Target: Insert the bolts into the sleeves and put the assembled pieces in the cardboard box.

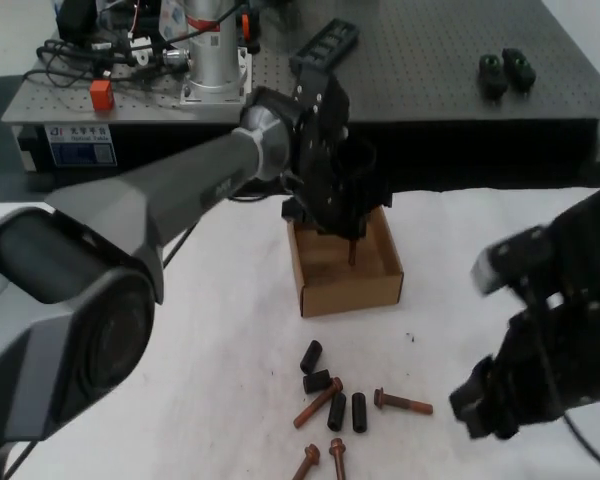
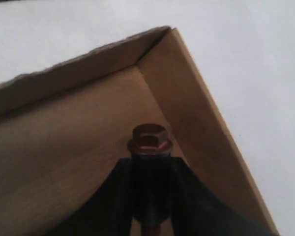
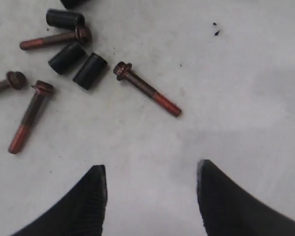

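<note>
Nearest the camera, on the white cloth, the right gripper hangs with its fingers apart and nothing between them, just short of a scatter of loose bolts and black sleeves that lie close together, none of them joined. Beyond them stands the cardboard box, open at the top, with the left gripper above it, clamped on the held bolt. The bolt's hexagonal head shows between the fingertips, and its shank points down into the box. What looks like a fitted sleeve wraps the shank inside the grip, though it is hard to tell apart from the dark fingers. The piece sits near one inner corner of the box and appears not yet to rest on the floor. To place it well, the arm would likely need to lower it close to the cardboard before letting go, so the bolt does not drop out of its sleeve, and keep off the two adjoining walls so the opening fingers do not catch them. Farther back is the perforated bench plate.
</note>
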